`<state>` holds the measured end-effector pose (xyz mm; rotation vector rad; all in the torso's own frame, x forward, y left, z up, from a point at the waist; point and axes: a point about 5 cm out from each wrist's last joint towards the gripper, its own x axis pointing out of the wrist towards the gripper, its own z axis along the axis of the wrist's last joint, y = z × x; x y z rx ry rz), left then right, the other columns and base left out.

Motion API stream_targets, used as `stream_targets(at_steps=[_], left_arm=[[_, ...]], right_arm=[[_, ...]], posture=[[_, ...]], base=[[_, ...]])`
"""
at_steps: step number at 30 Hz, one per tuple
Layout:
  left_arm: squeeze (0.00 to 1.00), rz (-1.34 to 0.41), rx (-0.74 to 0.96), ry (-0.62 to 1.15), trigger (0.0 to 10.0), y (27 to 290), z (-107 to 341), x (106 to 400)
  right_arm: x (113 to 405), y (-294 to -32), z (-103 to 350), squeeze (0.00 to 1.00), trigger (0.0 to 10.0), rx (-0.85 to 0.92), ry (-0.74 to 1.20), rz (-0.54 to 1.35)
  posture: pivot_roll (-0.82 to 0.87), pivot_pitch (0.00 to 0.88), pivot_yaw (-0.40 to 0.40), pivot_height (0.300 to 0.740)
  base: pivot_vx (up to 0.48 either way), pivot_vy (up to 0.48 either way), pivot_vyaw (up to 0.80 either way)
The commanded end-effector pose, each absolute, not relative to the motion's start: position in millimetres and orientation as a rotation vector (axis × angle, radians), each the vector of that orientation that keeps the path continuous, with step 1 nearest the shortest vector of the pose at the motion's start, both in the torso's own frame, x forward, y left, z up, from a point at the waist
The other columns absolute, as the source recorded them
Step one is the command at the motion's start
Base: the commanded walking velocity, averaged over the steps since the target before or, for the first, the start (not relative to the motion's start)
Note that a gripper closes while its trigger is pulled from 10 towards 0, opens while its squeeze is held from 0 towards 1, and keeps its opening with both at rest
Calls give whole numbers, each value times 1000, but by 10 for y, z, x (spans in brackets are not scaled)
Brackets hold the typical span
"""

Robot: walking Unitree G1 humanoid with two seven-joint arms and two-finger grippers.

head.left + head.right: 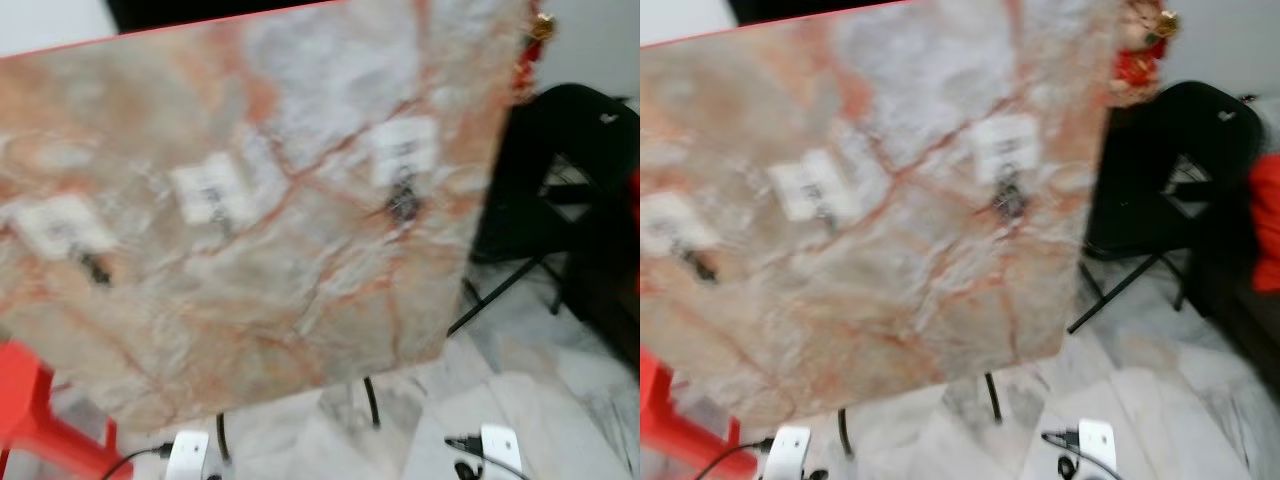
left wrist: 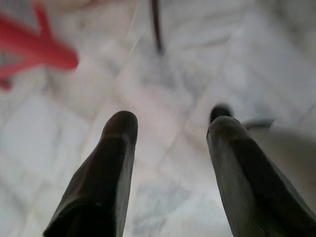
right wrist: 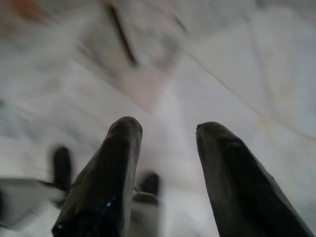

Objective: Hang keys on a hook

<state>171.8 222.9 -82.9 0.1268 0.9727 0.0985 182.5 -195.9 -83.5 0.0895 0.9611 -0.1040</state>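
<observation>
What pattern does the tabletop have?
The tabletop is pinkish-beige marble with reddish-orange veins, clearest in the left eye view.

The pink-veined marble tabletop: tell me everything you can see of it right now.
The pink-veined marble tabletop looks like polished stone, cream and grey with orange-pink veins, blurred and tilted in the head views. Three white tags lie on it; dark small items, perhaps keys, sit by the left tag and right tag, too blurred to identify. Thin dark legs stand beneath, on pale marble floor.
</observation>
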Motion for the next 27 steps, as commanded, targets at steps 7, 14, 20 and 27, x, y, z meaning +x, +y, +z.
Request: stream_targets(at_steps=[7,14,20,27], left_arm=[[0,115,107,965,10000,2187,-829,1738],[0,112,102,966,10000,2161,-832,1745],[0,109,101,968,10000,2152,-836,1740],[0,125,74,980,10000,2153,-856,1697]], right_arm=[[1746,-1990,-869,0,10000,97,990,-117],[1749,-1988,-868,0,10000,112,989,-128],[1752,-1990,-867,0,10000,110,989,-126],[1752,-1992,-867,0,10000,102,992,-121]], posture=[[-44,3,41,740],[-43,10,39,740],[-40,12,38,740],[-40,13,34,740]], base=[[0,0,765],[0,0,145],[0,0,0],[0,0,0]])
